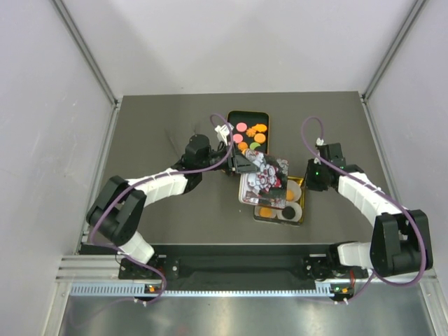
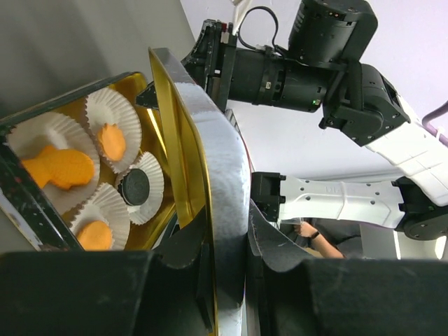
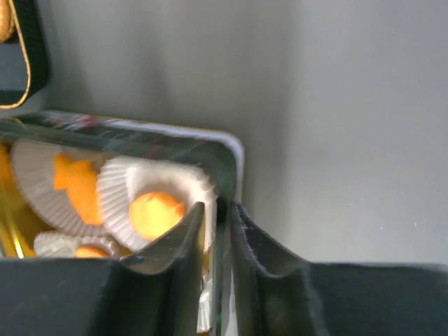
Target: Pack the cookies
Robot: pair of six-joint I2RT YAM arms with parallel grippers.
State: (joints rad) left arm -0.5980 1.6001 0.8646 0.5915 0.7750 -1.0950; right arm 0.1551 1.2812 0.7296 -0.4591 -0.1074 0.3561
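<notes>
Gold tin (image 3: 140, 133), pleated paper cups (image 2: 52, 129), flat orange cookies (image 2: 112, 140), shiny metal lid (image 2: 210, 168)

Cookies (image 1: 250, 133) on black tray (image 1: 234, 116), left claw (image 1: 244, 162) holding patterned lid (image 1: 266, 178) over gold tin (image 1: 278, 221), right claw (image 1: 310, 183) alongside
</notes>
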